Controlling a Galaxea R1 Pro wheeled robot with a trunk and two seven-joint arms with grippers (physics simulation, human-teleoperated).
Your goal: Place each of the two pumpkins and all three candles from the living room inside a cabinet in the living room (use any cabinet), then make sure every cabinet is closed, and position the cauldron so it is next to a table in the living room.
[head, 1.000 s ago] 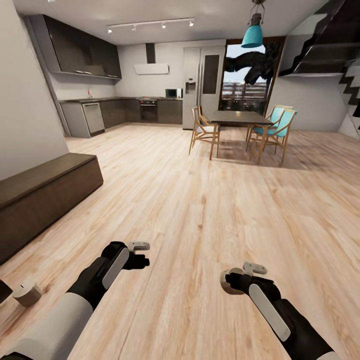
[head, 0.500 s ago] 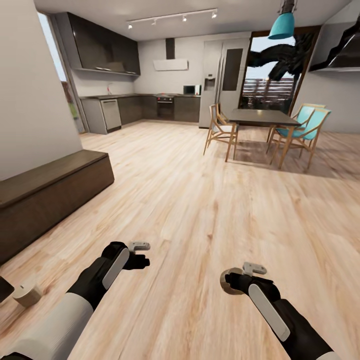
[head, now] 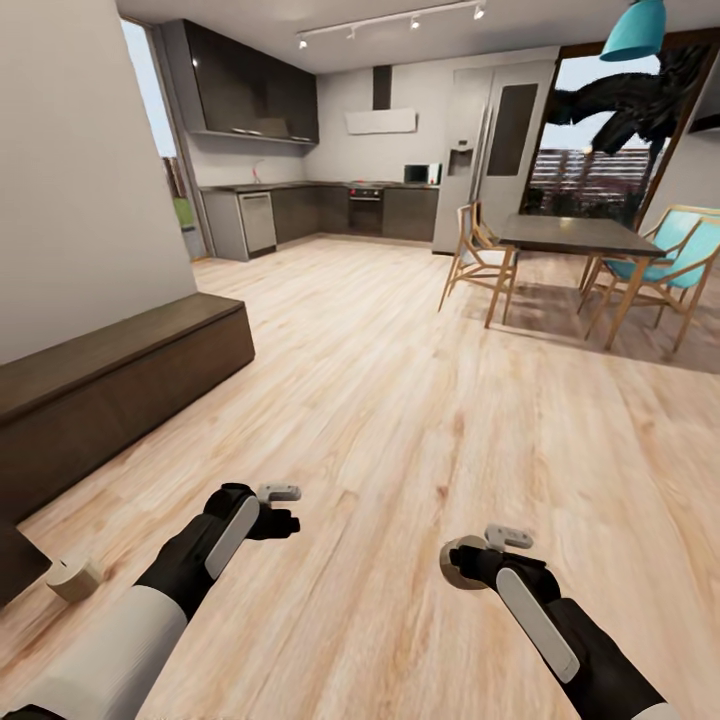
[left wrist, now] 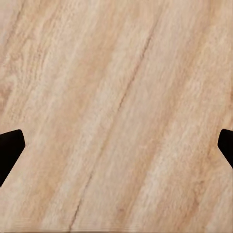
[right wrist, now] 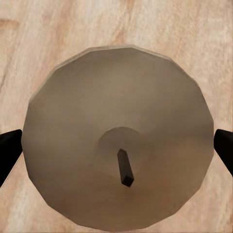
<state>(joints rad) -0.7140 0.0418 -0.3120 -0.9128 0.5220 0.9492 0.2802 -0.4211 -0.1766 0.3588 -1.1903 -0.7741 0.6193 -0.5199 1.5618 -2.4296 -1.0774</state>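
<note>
My right gripper (head: 463,566) is shut on a tan candle (head: 459,562), held low over the plank floor. The right wrist view looks down on that candle's round top (right wrist: 119,145) and its dark wick, with a black fingertip at each side. A second candle (head: 73,578) lies on the floor at the lower left, well left of my left gripper (head: 281,520). The left gripper is open; in its wrist view the fingertips (left wrist: 9,148) stand far apart over bare floor. The long dark brown cabinet (head: 120,385) runs along the left wall with a drawer pulled open.
A dark corner of the open drawer pokes in at the left edge beside the floor candle. A dining table (head: 575,237) with wood and teal chairs stands at the back right. Grey kitchen units (head: 330,210) line the far wall. A white wall (head: 70,180) rises behind the cabinet.
The whole picture has slid to the right, so the camera has turned left. Both arms hold the same pose, and the right gripper keeps the candle.
</note>
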